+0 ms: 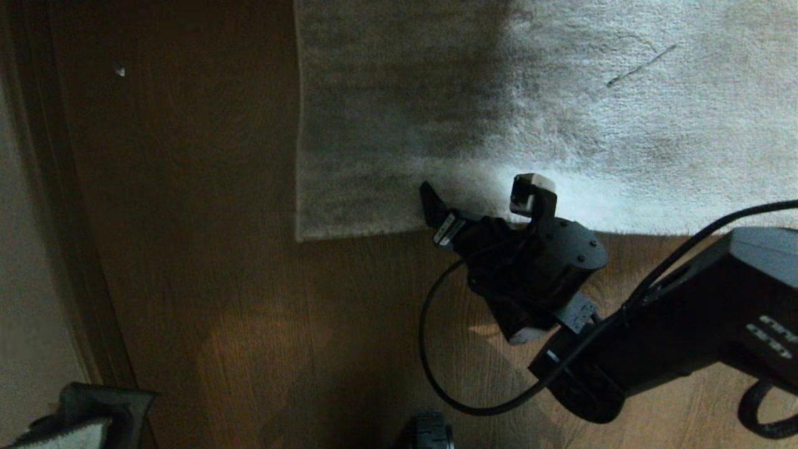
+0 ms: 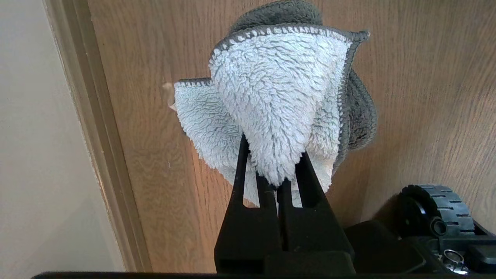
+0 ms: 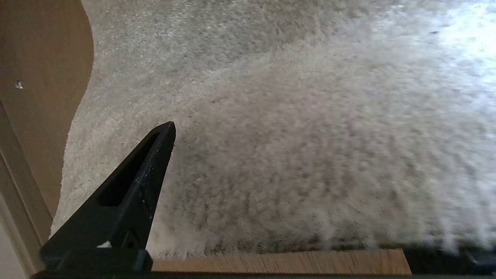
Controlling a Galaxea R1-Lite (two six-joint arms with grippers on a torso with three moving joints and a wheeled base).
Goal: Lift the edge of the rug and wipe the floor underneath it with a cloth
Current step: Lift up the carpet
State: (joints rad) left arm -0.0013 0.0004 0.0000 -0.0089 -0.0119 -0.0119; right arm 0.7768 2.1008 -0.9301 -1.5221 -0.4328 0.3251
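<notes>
The light grey shaggy rug (image 1: 561,112) lies flat across the far side of the brown wood floor (image 1: 218,280). Its hemmed rug edge (image 1: 361,232) runs straight across, and in the right wrist view the rug edge (image 3: 271,244) borders a strip of floor (image 3: 271,261). My right gripper (image 1: 483,196) is open astride that edge, with the rug between its fingers. Only one finger (image 3: 151,166) shows in its wrist view. My left gripper (image 2: 273,172) is shut on the pale grey-white cloth (image 2: 271,97), parked low at the near left (image 1: 100,405).
A pale wall with a baseboard (image 1: 56,237) runs along the left. A small white speck (image 1: 120,72) lies on the floor left of the rug. My base's wheel (image 2: 438,209) sits to the right of the left gripper. A black cable (image 1: 430,349) loops under the right wrist.
</notes>
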